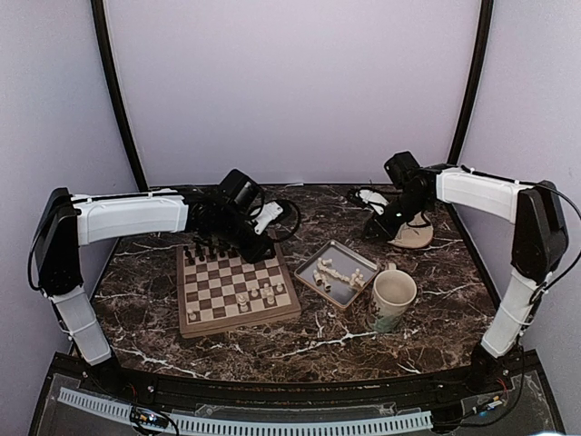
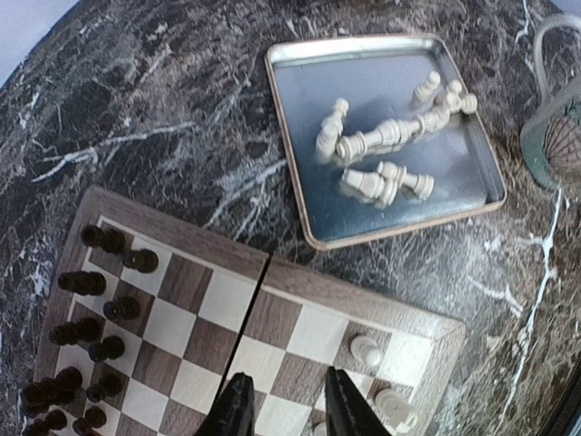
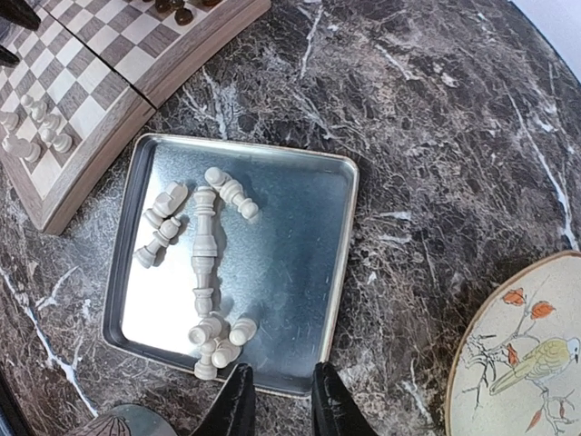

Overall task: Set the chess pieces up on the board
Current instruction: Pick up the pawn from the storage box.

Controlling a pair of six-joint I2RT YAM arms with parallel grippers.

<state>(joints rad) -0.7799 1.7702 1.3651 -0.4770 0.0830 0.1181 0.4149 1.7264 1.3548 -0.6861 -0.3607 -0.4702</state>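
Note:
The board [image 1: 238,289] lies left of centre, with dark chessmen [image 2: 91,318] lined up along its far side. A few cream chess pieces [image 2: 366,350] stand near its right corner. Several more cream pieces [image 3: 201,245] lie tumbled in the grey metal tray [image 2: 363,82]. My left gripper [image 2: 289,400] hovers over the board's far right part, open, nothing between its fingers. Above the tray's far edge, my right gripper [image 3: 280,381] is open a little and holds nothing.
A mug [image 1: 391,300] stands right of the tray [image 1: 361,263], close to its near corner. A plate painted with a bird [image 3: 517,363] lies at the back right, under the right arm. Dark marble table all round; curtain walls behind.

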